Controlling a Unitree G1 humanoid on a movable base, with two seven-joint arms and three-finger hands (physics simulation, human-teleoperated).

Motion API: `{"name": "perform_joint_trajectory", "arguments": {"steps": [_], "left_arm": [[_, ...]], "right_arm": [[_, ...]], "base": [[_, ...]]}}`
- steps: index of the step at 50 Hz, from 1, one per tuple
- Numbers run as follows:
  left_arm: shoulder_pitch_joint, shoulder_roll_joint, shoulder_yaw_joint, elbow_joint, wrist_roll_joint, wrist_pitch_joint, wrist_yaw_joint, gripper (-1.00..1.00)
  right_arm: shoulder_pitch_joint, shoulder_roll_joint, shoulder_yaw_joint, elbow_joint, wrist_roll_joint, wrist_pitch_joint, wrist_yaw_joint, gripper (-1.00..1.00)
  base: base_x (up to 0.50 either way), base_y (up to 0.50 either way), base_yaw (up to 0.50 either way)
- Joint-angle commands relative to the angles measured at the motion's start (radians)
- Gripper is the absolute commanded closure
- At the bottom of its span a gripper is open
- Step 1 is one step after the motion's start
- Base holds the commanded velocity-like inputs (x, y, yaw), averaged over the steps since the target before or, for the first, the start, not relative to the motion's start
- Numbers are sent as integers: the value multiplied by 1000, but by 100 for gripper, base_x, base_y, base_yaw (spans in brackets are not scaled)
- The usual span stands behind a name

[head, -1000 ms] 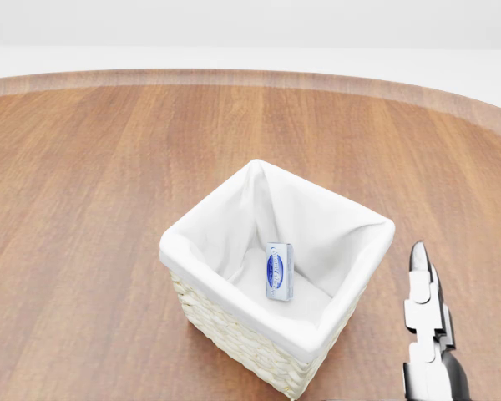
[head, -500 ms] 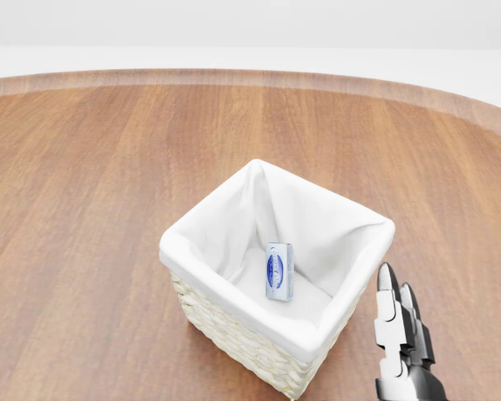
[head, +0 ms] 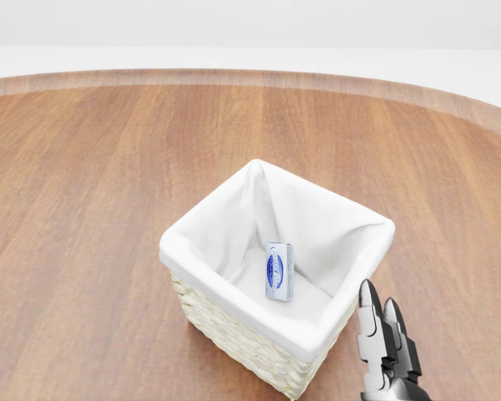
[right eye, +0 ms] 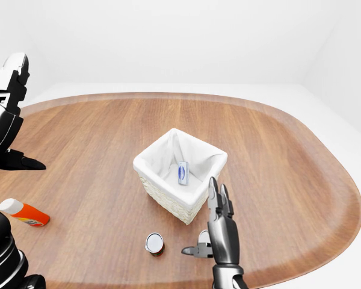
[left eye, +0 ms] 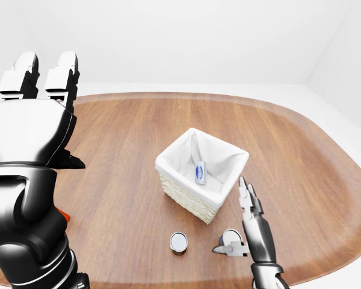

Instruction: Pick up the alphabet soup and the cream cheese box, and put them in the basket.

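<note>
The white-lined wicker basket [left eye: 186, 195] stands mid-table. The cream cheese box [left eye: 200, 171], small and blue-and-white, lies inside it on the liner. A small can with a pale lid and reddish side [left eye: 178, 242], seemingly the alphabet soup, stands upright on the table below the basket. My right hand [left eye: 248, 208] is open just right of the basket's lower corner, fingers pointing up and thumb stretched left. A second can [left eye: 231, 236] stands by that thumb, partly hidden and not gripped. My left hand [left eye: 39, 90] is raised at the far left, open and empty.
An orange bottle with a white cap [right eye: 23, 212] lies near the table's left edge. The wooden table [left eye: 120, 150] is a wide oval whose lower edge runs close below the cans. My left arm fills the left side of the left-eye view.
In the head view my right hand has slid left toward the basket's lower right corner and sunk lower in the picture. Basket and box have not moved.
</note>
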Motion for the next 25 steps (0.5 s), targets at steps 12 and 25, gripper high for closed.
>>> {"name": "perform_joint_trajectory", "arguments": {"steps": [12, 25], "left_arm": [[-3, 0, -2, 1, 9, 0, 0, -100], [-2, 0, -4, 2, 11, 0, 0, -100]], "right_arm": [[-3, -16, 34, 74, -40, 0, -19, -100], [-20, -16, 27, 120, -30, 0, -24, -100]], "base": [[0, 0, 0], [0, 0, 0]]}}
